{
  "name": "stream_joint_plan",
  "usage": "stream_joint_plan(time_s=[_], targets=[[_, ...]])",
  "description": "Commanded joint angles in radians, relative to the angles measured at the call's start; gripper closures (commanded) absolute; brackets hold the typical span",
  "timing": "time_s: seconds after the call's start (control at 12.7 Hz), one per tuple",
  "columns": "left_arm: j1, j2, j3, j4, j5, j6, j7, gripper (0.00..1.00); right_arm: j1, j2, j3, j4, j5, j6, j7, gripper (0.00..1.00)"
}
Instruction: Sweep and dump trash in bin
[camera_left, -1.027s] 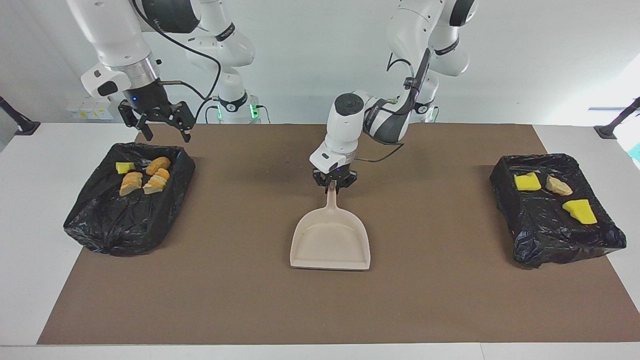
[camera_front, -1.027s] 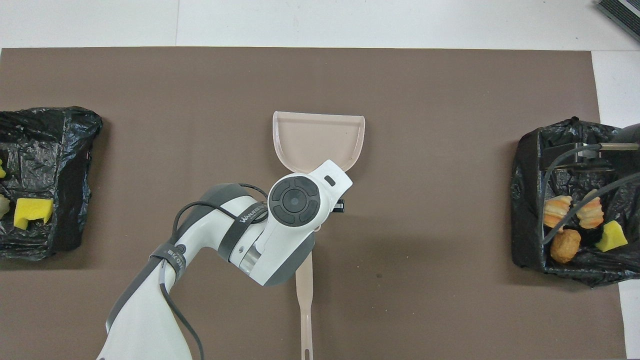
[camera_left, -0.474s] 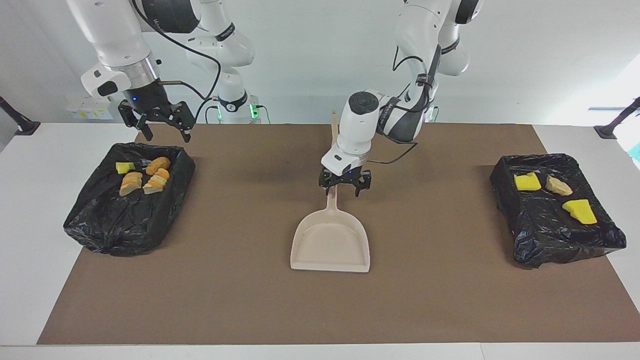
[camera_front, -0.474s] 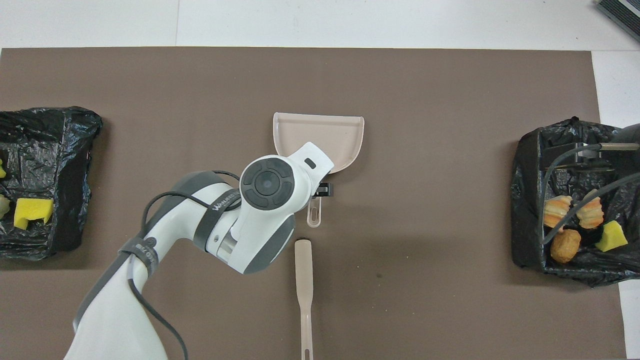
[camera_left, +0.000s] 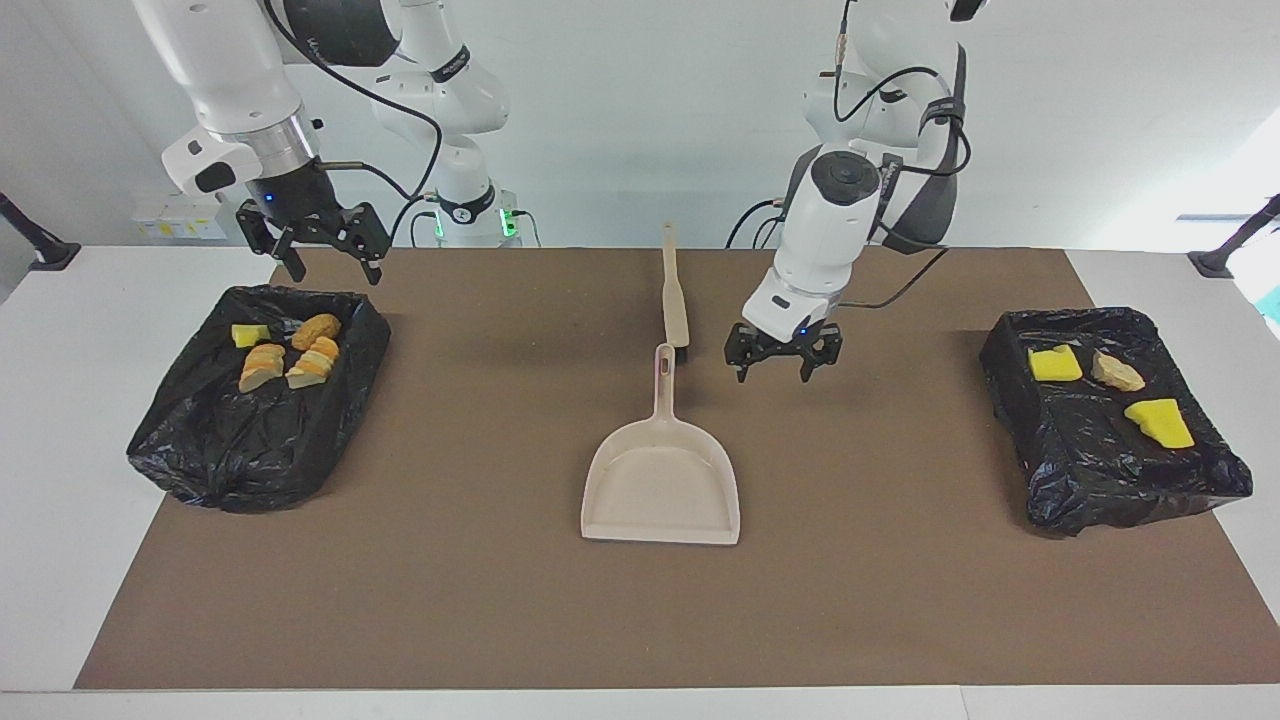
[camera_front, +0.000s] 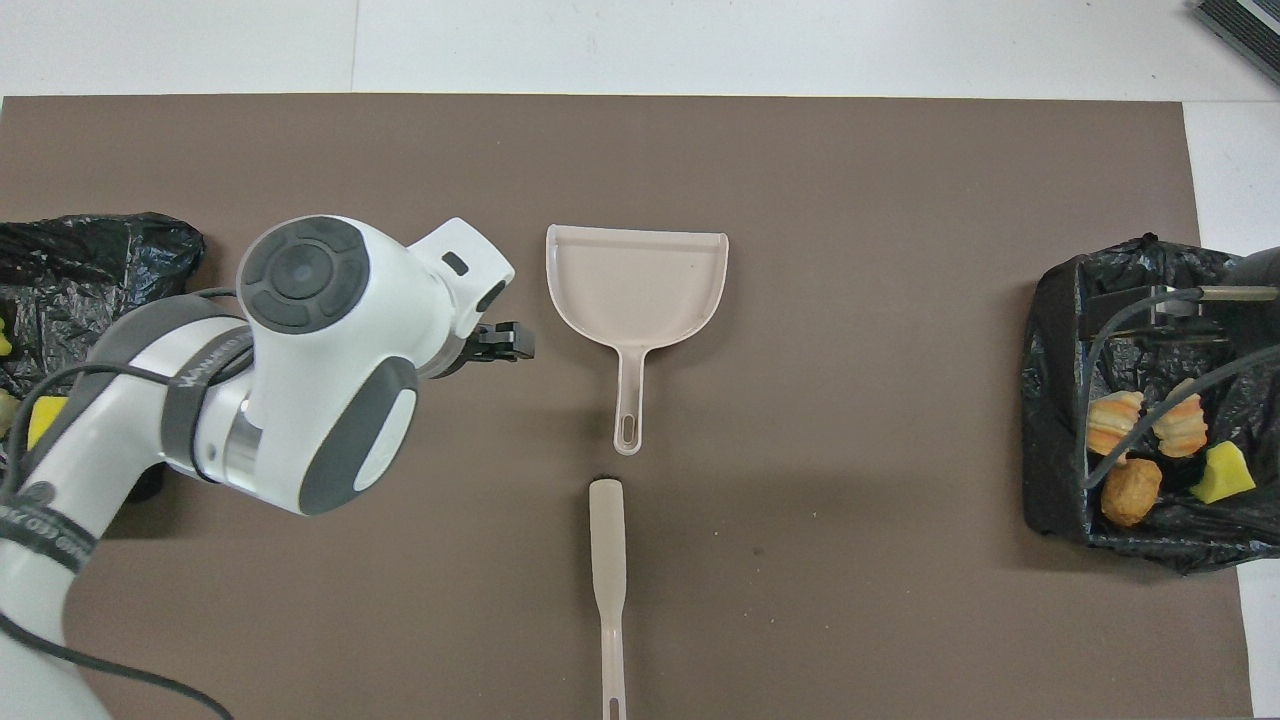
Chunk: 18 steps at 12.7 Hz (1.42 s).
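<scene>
Left gripper (camera_left: 785, 363) is spread and empty over bare mat, at 3 o'clock of the dustpan (camera_left: 661, 480) handle in the facing view. Right gripper (camera_left: 322, 244) waits, spread, above the bin (camera_left: 250, 440) at its arm's end. The trash (camera_left: 290, 355) lies in that bin; more scraps (camera_left: 1105, 385) sit in the other bin (camera_left: 1110, 480). None on the mat — I judge the sweeping done. For the retreat I would lift clear, away from the brush (camera_left: 674, 300) at 12 o'clock of the pan. A second ago this gripper pinched the handle; now it has let go and swung aside — pan unmoved.
</scene>
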Motion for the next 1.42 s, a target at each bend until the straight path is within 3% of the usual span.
stream_joint_plan(time_s=[0.0,0.55,1.03,1.34], targets=[[0.118,-0.083,-0.010,-0.026,-0.006,-0.124,0.155,0.00,-0.010,-0.022,0.007,-0.026,0.012,0.013,0.019,0.00],[0.345,-0.195,-0.010,0.002,-0.006,-0.293,0.389,0.00,-0.010,-0.022,0.005,-0.026,0.012,0.013,0.019,0.00],[0.347,-0.211,0.041,0.204,0.013,-0.493,0.405,0.00,-0.010,-0.022,0.005,-0.026,0.012,0.013,0.019,0.00],[0.350,-0.248,0.065,0.198,0.012,-0.514,0.481,0.00,-0.010,-0.022,0.007,-0.026,0.012,0.013,0.019,0.00]])
